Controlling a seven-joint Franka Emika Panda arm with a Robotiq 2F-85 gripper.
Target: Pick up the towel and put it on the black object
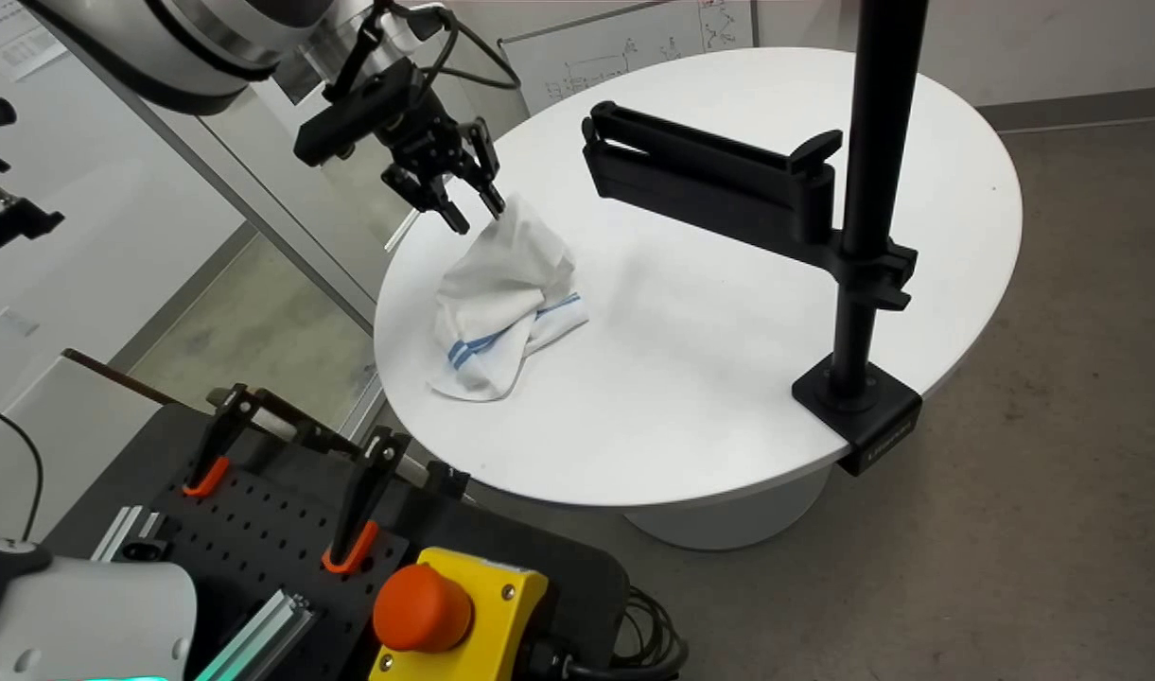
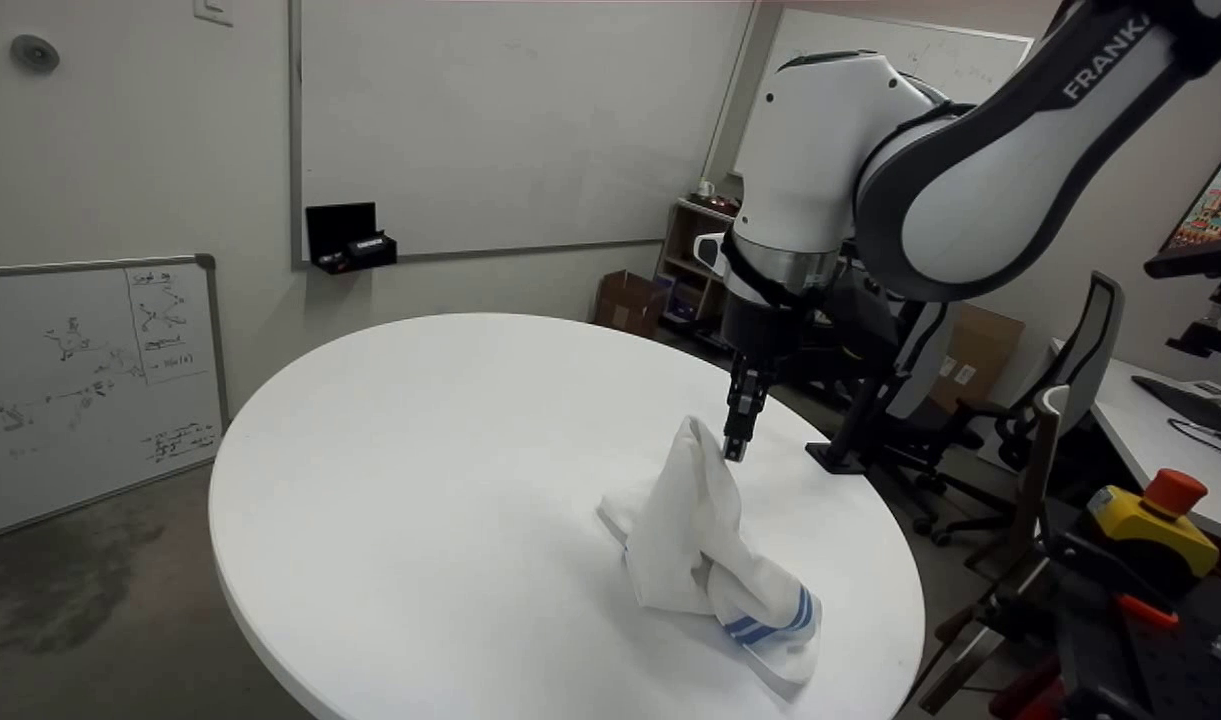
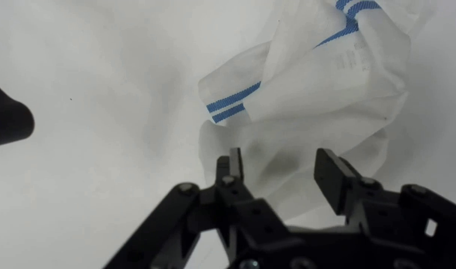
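Resting on the round, white tabletop (image 1: 728, 426): one white cloth towel (image 1: 516, 274), crumpled, with paired blue stripes along its hem. Form: one raised peak, cloth falling in folds below. Long axis: slantwise, from the peak to a striped corner; in both exterior views that corner points towards the tabletop's nearby edge.

Marks: a faint printed patch on the towel in the wrist view, illegible. White-and-black robot arm (image 2: 805, 150), lettered "FRANK" in an exterior view, the last character partly hidden. Grey-framed whiteboard (image 2: 95, 400), handwritten notes and diagrams, too small to read surely. Black upright post (image 1: 878, 123) with folded side arm (image 1: 709, 199), clamped at the tabletop's edge, well apart from the towel; pale lettering on its base (image 1: 880, 416), too small to read.

Black two-fingered gripper (image 1: 477, 218): pointing down, just beside the towel's peak. Fingers (image 3: 329, 181): parted, a moderately wide gap between them, cloth showing beyond it in the wrist view. One fingertip overlaps the peak in an exterior view; whether it touches cannot be told.
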